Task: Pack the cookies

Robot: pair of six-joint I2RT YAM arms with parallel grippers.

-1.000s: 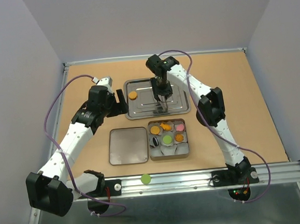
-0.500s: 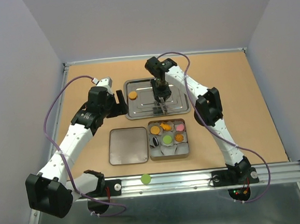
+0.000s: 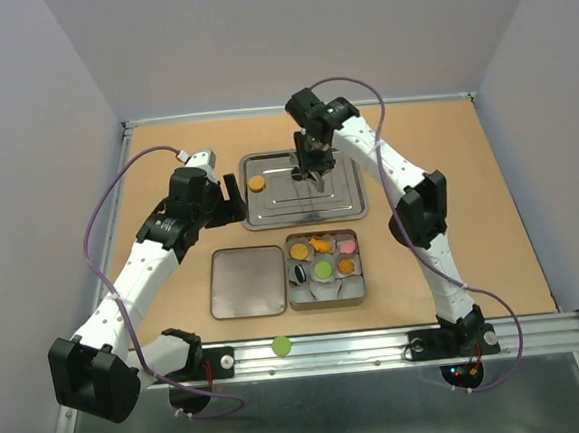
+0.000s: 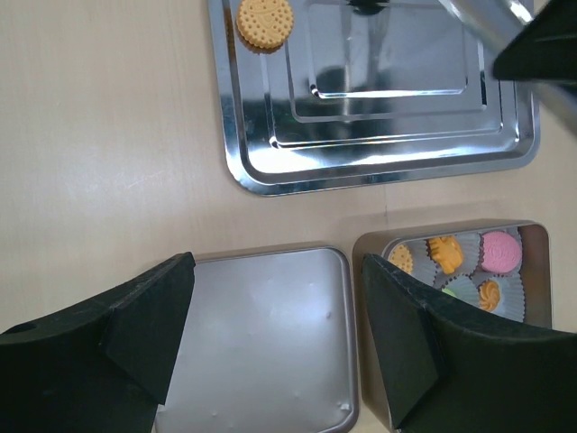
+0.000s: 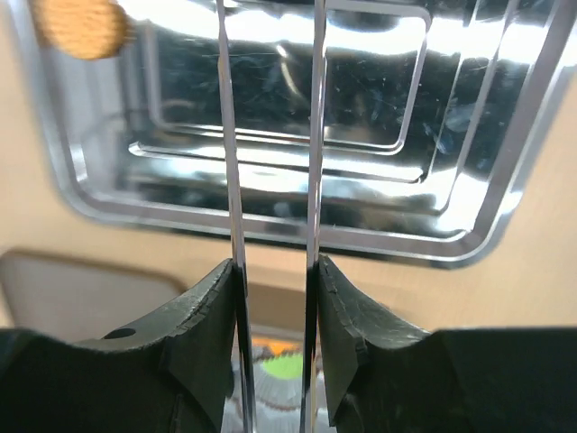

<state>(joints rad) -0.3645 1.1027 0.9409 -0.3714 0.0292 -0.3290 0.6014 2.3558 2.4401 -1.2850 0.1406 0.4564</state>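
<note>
Right pincer (image 3: 316, 179) (narrow gap) hangs over steel tray (image 3: 349, 208)

1 cookie (image 3: 256, 184) lies on the tray (image 3: 349, 210), behind the tin (image 3: 327, 296) and lid (image 3: 247, 282).

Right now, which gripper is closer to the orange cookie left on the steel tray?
Left. The left gripper sits just off the tray's left edge beside the orange cookie; the right gripper hovers over the tray's middle, farther away.
</note>
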